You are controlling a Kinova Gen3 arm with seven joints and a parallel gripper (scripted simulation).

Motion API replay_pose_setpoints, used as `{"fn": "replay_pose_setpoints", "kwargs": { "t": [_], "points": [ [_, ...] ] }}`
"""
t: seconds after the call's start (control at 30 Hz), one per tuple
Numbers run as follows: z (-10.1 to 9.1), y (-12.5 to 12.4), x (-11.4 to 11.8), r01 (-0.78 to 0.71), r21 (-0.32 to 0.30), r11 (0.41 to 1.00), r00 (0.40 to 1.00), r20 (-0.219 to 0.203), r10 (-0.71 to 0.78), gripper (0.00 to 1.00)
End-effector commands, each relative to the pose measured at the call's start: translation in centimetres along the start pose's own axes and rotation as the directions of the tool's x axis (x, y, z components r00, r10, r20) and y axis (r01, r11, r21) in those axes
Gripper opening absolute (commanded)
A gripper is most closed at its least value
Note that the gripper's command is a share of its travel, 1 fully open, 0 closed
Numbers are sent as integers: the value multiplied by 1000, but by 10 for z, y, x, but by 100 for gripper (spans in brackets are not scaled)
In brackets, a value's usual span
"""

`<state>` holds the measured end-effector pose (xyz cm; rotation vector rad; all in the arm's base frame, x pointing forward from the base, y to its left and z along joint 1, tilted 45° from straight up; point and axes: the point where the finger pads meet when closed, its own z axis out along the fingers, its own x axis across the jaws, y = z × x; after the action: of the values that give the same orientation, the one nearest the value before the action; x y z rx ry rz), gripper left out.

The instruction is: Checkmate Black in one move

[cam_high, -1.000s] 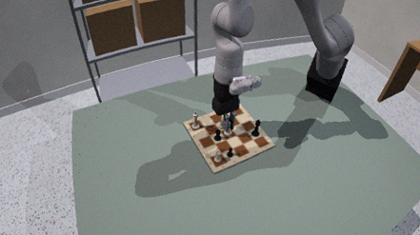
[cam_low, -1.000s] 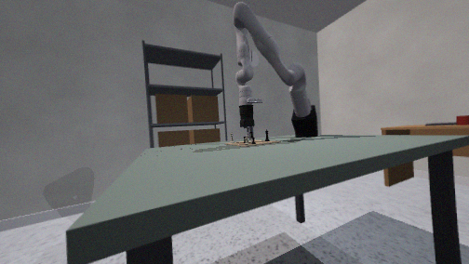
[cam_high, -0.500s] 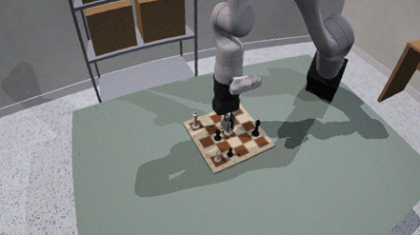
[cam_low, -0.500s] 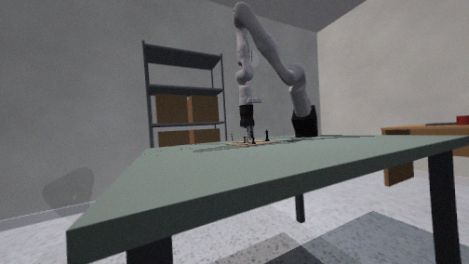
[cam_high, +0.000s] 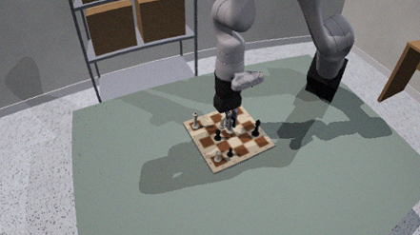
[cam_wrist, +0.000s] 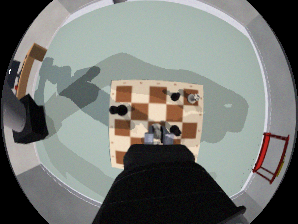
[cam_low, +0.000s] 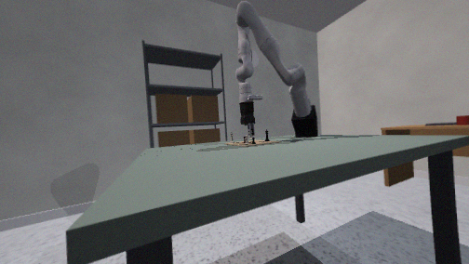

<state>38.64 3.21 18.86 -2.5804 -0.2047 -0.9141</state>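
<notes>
The chessboard (cam_high: 213, 168) (cam_wrist: 114, 85) lies on the green table. My gripper (cam_high: 231, 120) (cam_low: 250, 132) (cam_wrist: 156, 131) points down over it, shut on a white piece (cam_wrist: 157, 130) whose type I cannot tell; any gap below its base is hard to judge. A black piece (cam_high: 217, 135) (cam_wrist: 175, 130) stands close beside the fingers. A tall black piece (cam_high: 256, 129) (cam_low: 267, 136) (cam_wrist: 121, 110) stands near one edge. A small black piece (cam_high: 230, 153) (cam_wrist: 175, 96) and a white piece (cam_high: 217, 156) (cam_wrist: 193, 98) stand near one corner. Another white piece (cam_high: 195, 120) (cam_low: 232, 137) stands at the left corner, hidden in the wrist view.
The green table (cam_high: 152, 216) (cam_low: 186, 181) extends around the board. The arm's black base (cam_high: 325, 82) (cam_low: 304, 122) stands at the table's back right. A shelf with brown boxes (cam_high: 160, 16) (cam_low: 204, 110) is behind, and a wooden desk (cam_high: 398, 73) (cam_low: 399, 174) is at the right.
</notes>
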Motion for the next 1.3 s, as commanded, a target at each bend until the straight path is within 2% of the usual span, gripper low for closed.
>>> {"fn": "replay_pose_setpoints", "kwargs": {
  "t": [0.0,0.2,0.27,0.77,1.27],
  "points": [
    [-11,8,2,-18,-10,1000,1000,-11,18,0],
    [-29,7,2,-18,-10,1000,1000,-11,18,0],
    [-29,7,2,-18,-10,1000,1000,-11,18,0],
    [-75,7,1,-18,-10,1000,1000,-11,18,0],
    [-85,7,1,-18,-10,1000,1000,-11,18,0]
  ]
}}
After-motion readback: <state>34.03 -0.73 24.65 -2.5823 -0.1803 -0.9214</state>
